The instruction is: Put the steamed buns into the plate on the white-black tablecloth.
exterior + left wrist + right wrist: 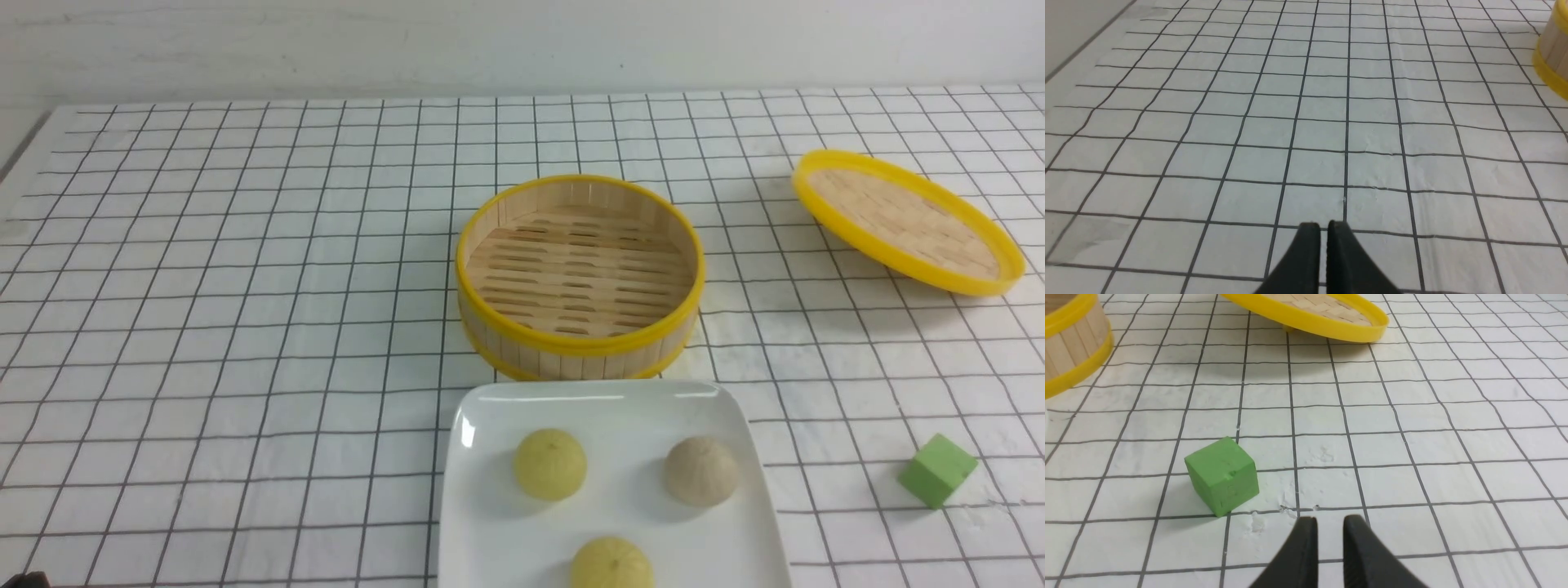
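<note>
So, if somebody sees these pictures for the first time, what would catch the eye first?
Probably the three steamed buns on the white plate at the near edge of the white-black tablecloth. Just behind stands the empty yellow-rimmed bamboo steamer, its lid lying tilted at far right. A green cube sits right of the plate.

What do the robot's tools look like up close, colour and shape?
Only the tips show. Each wrist view shows a left tool and right tool made of two matte black fingers that widen toward the camera and narrow to blunt, rounded ends. No cables, markings or arm casing are visible, and the front view shows just a dark bit of the left tool at the bottom left corner.
</note>
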